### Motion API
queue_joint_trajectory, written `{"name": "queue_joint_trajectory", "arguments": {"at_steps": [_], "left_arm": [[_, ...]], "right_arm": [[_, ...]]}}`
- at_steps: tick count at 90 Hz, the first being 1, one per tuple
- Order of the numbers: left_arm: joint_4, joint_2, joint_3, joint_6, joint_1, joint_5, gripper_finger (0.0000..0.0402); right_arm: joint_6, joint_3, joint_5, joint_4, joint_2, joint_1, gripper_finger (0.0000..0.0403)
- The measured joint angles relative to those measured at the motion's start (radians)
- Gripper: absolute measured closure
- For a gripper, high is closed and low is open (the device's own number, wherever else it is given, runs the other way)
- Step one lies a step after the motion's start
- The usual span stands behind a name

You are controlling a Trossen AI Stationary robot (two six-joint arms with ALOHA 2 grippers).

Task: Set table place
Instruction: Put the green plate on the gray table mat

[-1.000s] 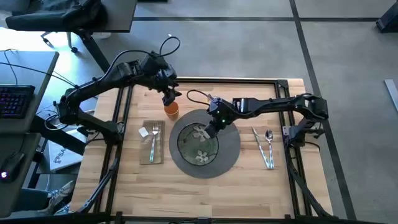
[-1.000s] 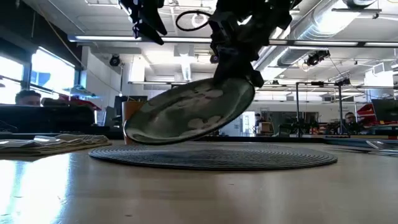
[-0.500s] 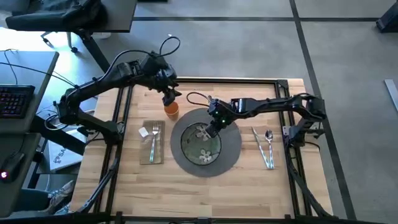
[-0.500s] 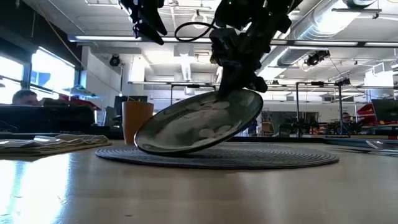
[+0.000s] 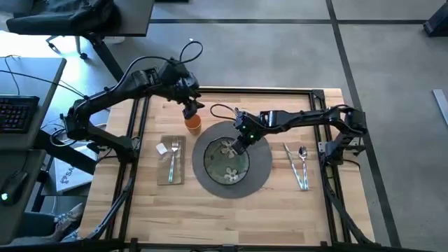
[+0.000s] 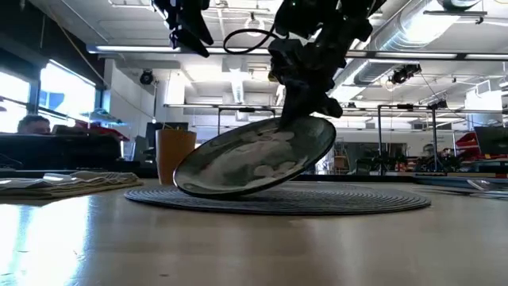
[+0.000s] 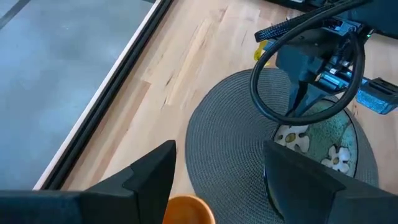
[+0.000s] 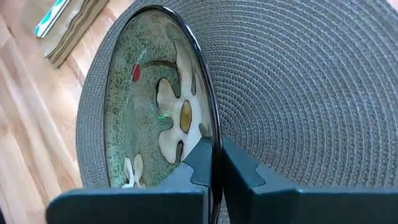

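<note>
Plate (image 6: 254,157) lowered, glossy round rim tilted on woven placemat (image 5: 260,168); right claw (image 8: 214,163) pinching rim.

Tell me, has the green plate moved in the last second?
Yes. The green plate has dropped: its low edge now touches the placemat, while the right hand holds its raised rim.

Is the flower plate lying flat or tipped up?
Tipped: the right gripper pinches the plate by its raised rim, its low edge on the placemat.
</note>
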Motion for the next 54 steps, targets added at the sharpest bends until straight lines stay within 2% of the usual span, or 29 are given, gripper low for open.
{"name": "queue_joint_trajectory", "arguments": {"at_steps": [54], "left_arm": [[-0.001,0.000,0.000,0.000,0.000,0.000,0.0179]], "right_arm": [[-0.016,0.000,0.020,-0.012,0.024,0.000,0.0402]]}}
